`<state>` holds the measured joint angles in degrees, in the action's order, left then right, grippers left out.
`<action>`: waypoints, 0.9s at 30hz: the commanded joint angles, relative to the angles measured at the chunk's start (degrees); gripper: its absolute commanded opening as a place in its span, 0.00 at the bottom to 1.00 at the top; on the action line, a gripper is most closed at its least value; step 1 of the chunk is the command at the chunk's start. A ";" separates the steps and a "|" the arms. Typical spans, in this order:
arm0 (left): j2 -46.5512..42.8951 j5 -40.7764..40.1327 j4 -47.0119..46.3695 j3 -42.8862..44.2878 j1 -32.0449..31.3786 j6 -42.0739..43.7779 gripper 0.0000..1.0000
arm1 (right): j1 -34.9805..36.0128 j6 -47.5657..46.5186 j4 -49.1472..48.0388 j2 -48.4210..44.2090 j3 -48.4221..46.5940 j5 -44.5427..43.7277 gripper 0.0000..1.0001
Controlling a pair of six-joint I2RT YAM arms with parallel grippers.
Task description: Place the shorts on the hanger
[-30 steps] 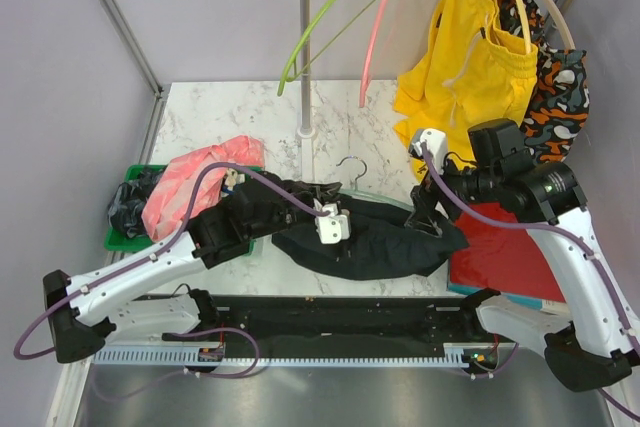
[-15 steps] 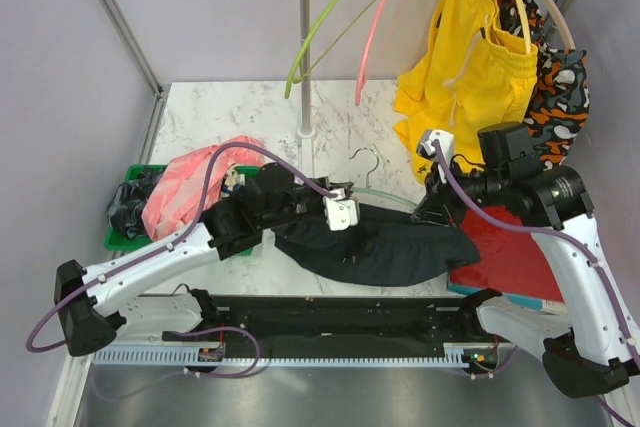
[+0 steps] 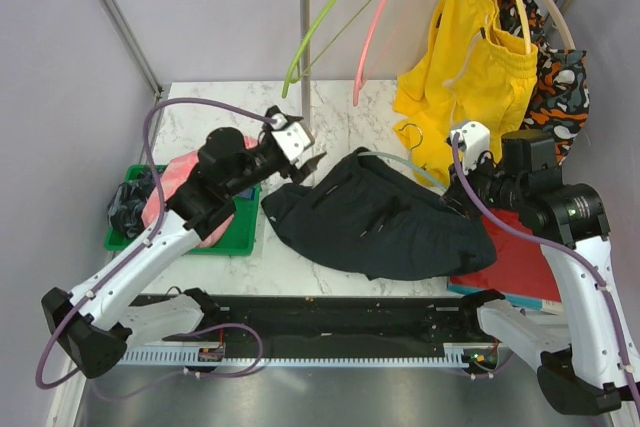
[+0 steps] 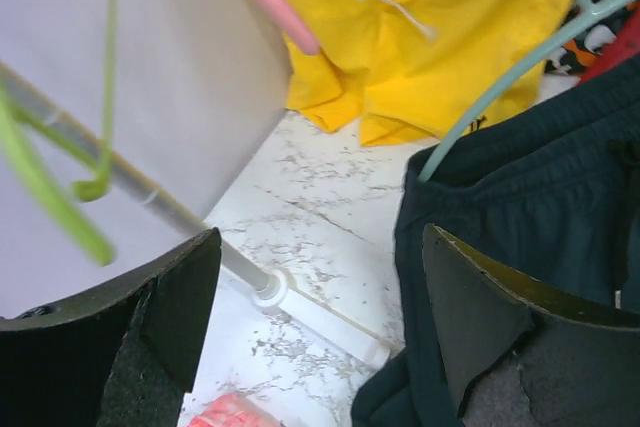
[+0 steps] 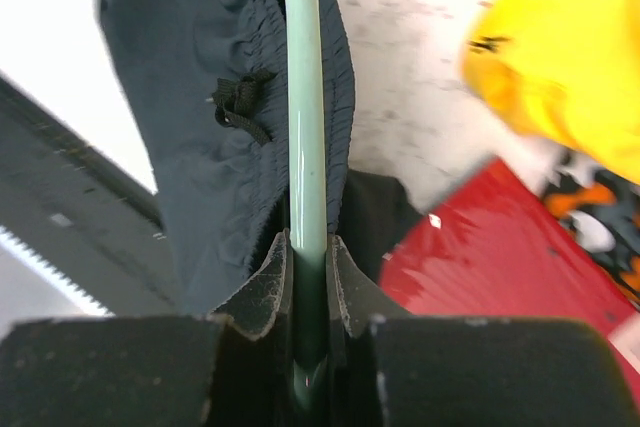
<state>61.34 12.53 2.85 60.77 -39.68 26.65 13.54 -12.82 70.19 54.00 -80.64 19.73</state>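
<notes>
In the middle of the top view we see the shorts [image 3: 380,222] hanging spread out above the table [image 3: 210,107], their lower right edge reaching over a red sheet [image 3: 515,257]. The hanger [image 5: 303,97] disappears into the dark fabric. Only one pale arm and the hook show from above, beside the yellow shorts [image 3: 470,57]. The right gripper [image 5: 307,267] has its fingers clamped on the hanger's bar, though from above we can hardly make out that grip. The left gripper [image 4: 320,237], at the shorts' upper left, holds its fingers wide apart around nothing. Its wrist view cuts the shorts off at the right edge.
</notes>
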 commanded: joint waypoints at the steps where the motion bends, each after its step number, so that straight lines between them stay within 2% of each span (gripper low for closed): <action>1: -2.54 2.93 -0.31 3.04 3.73 -4.68 0.88 | -0.44 1.66 -6.56 1.98 -4.87 -13.48 0.00; 7: -6.31 3.73 5.13 2.95 4.00 -4.77 0.98 | -0.44 1.22 -9.02 9.80 -15.58 -20.85 0.00; 12: -11.32 1.79 5.85 0.05 4.09 -3.63 0.99 | -1.06 0.95 -12.18 16.64 -22.70 -24.21 0.00; 19: -15.46 3.72 6.99 -2.50 4.17 -4.59 0.99 | -8.52 1.13 -16.05 25.27 -34.64 -19.81 0.00; 22: -15.90 4.51 6.90 -3.29 4.26 -4.51 0.99 | -12.03 1.30 -17.28 29.49 -40.88 -15.25 0.00; 27: -16.43 6.01 6.90 -4.43 4.35 -4.77 0.99 | -16.70 2.53 -22.46 34.23 -46.62 -10.85 0.00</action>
<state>45.39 16.19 9.65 57.25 -35.68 23.86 -0.36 -12.29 58.57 87.05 -121.21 4.47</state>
